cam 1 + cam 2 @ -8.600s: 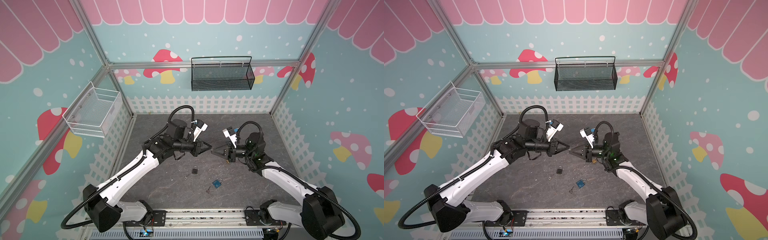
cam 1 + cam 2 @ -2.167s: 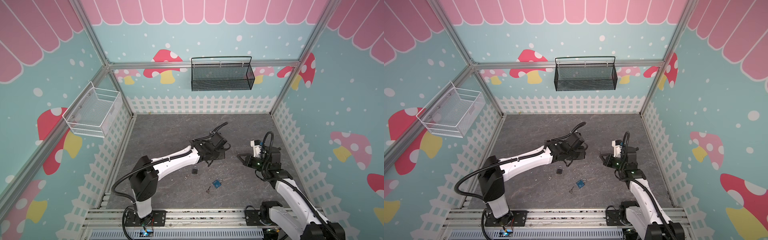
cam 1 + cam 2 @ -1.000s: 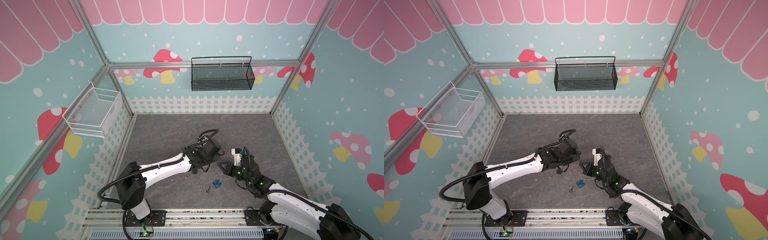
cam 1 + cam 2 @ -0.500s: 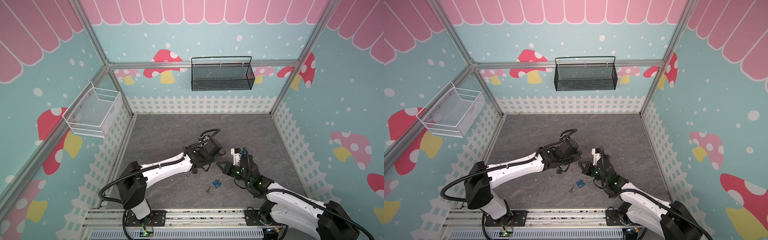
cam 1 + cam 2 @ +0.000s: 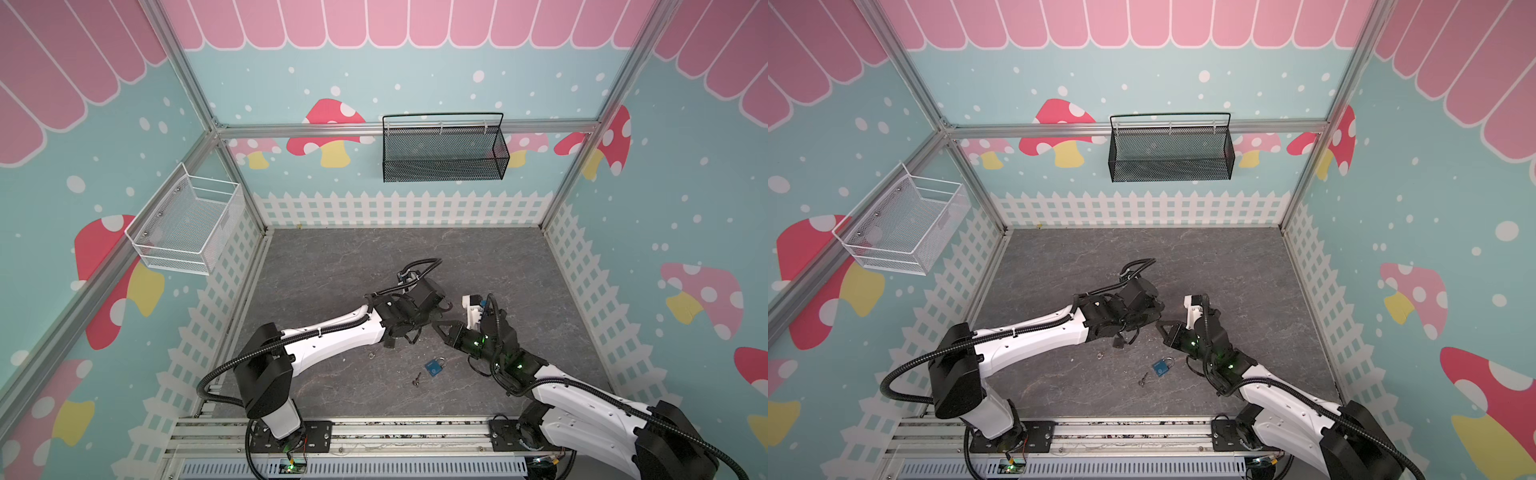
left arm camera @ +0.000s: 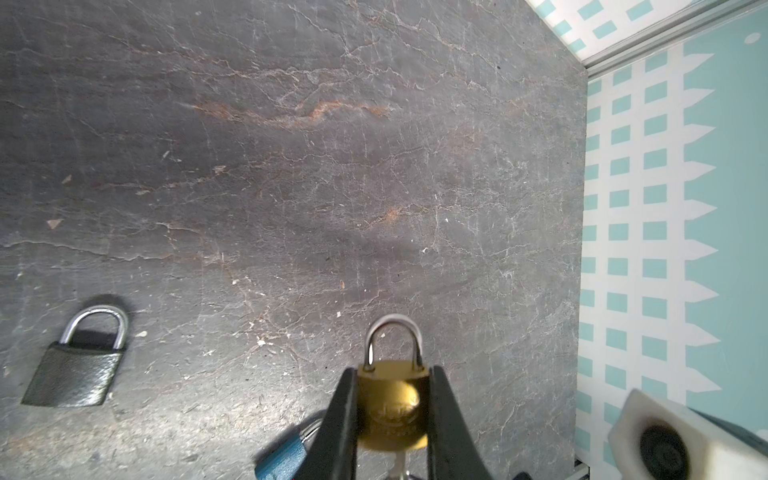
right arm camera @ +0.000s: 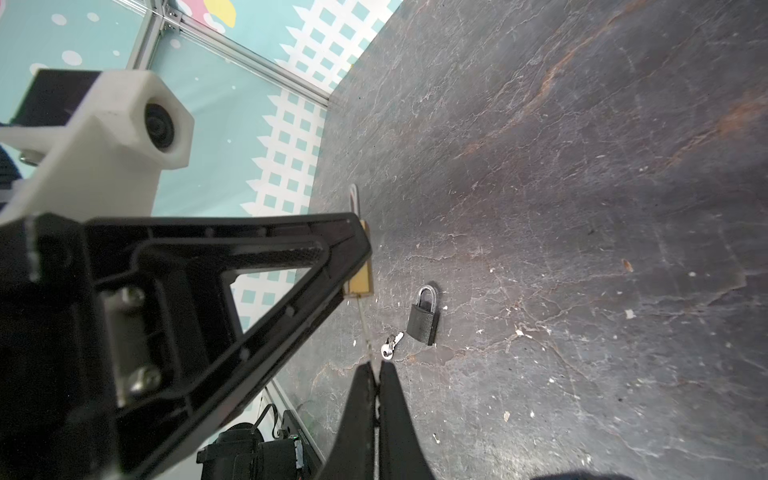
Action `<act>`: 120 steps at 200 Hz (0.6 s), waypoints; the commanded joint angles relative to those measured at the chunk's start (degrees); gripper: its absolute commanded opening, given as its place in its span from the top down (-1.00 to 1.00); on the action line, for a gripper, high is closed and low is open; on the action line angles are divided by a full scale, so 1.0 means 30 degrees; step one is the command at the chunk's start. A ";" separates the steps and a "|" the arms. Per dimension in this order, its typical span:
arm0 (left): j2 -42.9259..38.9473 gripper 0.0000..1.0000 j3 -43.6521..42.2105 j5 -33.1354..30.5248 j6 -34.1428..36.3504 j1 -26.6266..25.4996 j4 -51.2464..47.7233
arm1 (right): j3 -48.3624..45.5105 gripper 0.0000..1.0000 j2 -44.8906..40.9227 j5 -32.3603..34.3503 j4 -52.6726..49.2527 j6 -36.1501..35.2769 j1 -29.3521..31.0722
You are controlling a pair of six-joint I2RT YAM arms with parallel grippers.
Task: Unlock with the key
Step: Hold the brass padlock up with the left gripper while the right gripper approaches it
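My left gripper point(image 6: 392, 374) is shut on a brass padlock point(image 6: 390, 407), shackle pointing away from the wrist. My right gripper point(image 7: 376, 365) is shut on a thin silver key point(image 7: 365, 328). The key's blade runs up to the underside of the brass padlock point(image 7: 360, 278). I cannot tell how deep it sits in the keyhole. In both top views the left gripper point(image 5: 432, 319) and the right gripper point(image 5: 437, 327) meet tip to tip above the front middle of the floor. The lock between them is hidden there.
A blue padlock point(image 5: 434, 368) and a loose key point(image 5: 416, 379) lie on the grey floor just in front of the grippers. A black padlock point(image 7: 424, 316) with another key point(image 7: 390, 345) beside it lies under the left arm. A black basket point(image 5: 442, 151) hangs on the back wall, a white basket point(image 5: 183, 226) on the left wall.
Over the last second almost nothing has moved. The right gripper has edged slightly closer to the left one. About two seconds ago the two grippers were still a short way apart.
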 commanded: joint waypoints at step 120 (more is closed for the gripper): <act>0.0504 1.00 0.1832 -0.2460 0.1164 -0.0926 -0.2068 | 0.1123 1.00 -0.0363 0.0700 0.0714 0.1292 0.0126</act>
